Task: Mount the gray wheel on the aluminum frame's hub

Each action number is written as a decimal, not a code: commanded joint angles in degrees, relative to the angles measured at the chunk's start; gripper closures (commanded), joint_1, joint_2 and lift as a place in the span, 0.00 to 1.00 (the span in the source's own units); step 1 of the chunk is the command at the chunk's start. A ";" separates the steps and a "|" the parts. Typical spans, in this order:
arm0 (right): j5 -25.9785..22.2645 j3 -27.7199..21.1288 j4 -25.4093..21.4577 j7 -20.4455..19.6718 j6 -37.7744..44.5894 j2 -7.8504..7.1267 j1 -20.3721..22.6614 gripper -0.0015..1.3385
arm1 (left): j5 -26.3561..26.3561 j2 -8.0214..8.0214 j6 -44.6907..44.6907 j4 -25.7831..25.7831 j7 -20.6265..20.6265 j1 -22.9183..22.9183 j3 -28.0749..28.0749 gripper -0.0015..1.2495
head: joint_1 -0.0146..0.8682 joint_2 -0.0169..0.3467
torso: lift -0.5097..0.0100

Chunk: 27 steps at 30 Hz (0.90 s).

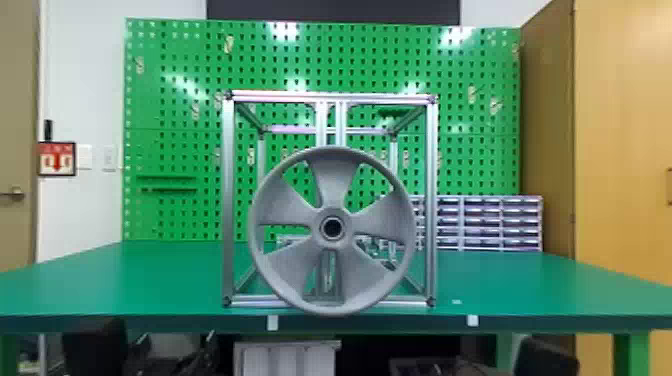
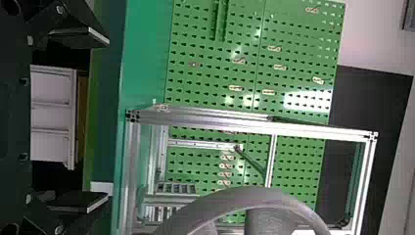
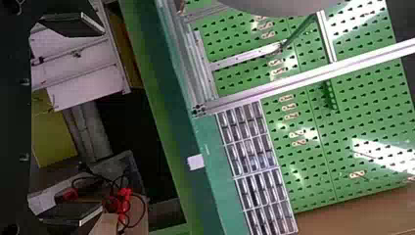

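Gray wheel [image 1: 332,175], upright, on aluminum frame [image 1: 228,200]

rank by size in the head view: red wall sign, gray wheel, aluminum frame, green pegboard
1. Green pegboard
2. Aluminum frame, by its outline
3. Gray wheel
4. Red wall sign

Passage is allowed above the table [image 1: 100,280], left and right of the aluminum frame [image 1: 228,200]. The near side is partly blocked by the gray wheel [image 1: 320,229]; the far right, by a drawer unit [image 1: 481,222].
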 commanded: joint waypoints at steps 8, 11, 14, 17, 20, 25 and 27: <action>12.75 -0.48 -0.99 1.52 -5.29 0.05 8.90 0.04 | -5.49 0.09 -1.44 -0.40 -3.18 7.28 2.34 0.14 | 0.01 0.06 | 0.02; 15.12 -0.31 -0.99 1.87 -6.35 0.14 10.48 0.04 | -7.60 0.09 -1.88 -0.48 -3.97 8.95 2.60 0.14 | 0.01 0.06 | 0.02; 18.02 0.05 -0.90 2.58 -7.23 0.49 11.53 0.04 | -8.74 -0.35 -2.06 -0.66 -4.94 10.36 3.21 0.14 | 0.01 0.06 | 0.02; 19.60 0.31 -0.37 2.93 -8.54 1.19 12.50 0.04 | -10.50 -1.40 -2.49 -0.66 -5.73 11.85 4.01 0.14 | 0.01 0.06 | 0.02; 21.27 0.66 1.30 3.10 -11.36 1.89 13.38 0.04 | -12.43 -2.37 -3.29 -0.66 -6.52 12.99 4.80 0.14 | 0.01 0.06 | 0.02; 23.38 1.36 4.02 3.19 -15.14 2.51 14.61 0.04 | -17.62 -2.46 -5.48 0.13 -8.54 13.78 4.45 0.14 | 0.01 0.06 | 0.02; 25.41 1.36 4.90 3.19 -16.28 2.68 15.05 0.04 | -18.23 -2.46 -7.06 1.19 -9.51 13.87 4.45 0.14 | 0.01 0.06 | 0.02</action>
